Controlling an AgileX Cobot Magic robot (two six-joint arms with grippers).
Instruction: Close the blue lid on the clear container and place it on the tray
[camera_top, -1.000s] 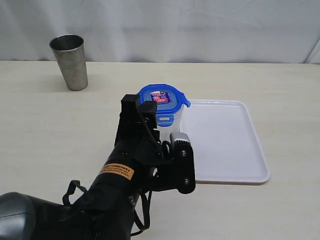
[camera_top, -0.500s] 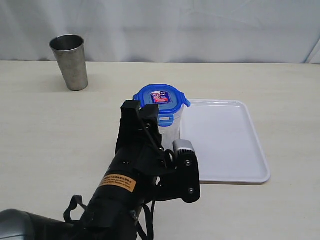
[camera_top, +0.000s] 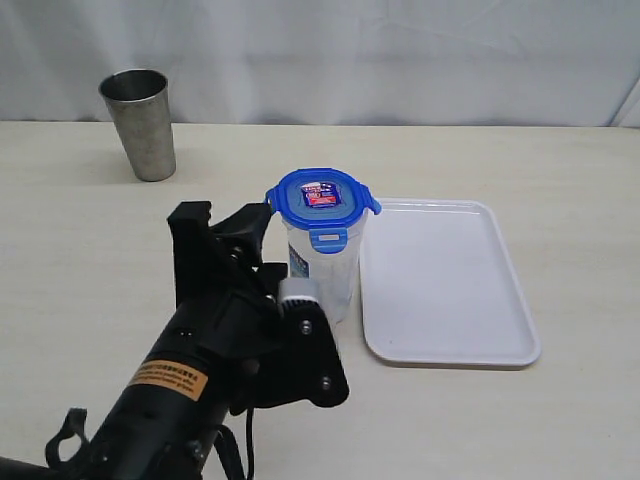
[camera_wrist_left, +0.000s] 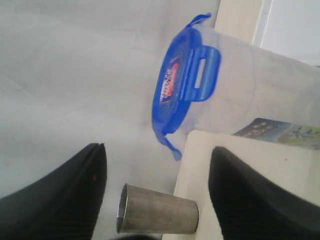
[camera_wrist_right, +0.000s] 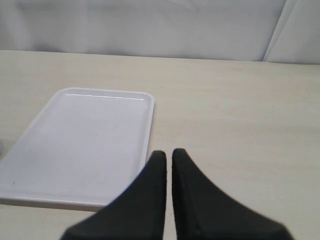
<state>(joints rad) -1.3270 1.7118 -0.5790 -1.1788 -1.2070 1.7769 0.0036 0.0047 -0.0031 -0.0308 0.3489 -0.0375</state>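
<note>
left hand (camera_top: 222, 228), jaws apart, just beside the clear container (camera_top: 338, 270)

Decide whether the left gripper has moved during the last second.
Yes. The left gripper has swung left, away from the clear container, which stayed put beside the tray.

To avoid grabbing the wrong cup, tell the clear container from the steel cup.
The clear container is translucent plastic; the steel cup is grey metal. The container wears the blue lid; the cup is open. The container stands beside the tray; the cup, far back. Both stand upright, tapered.
</note>
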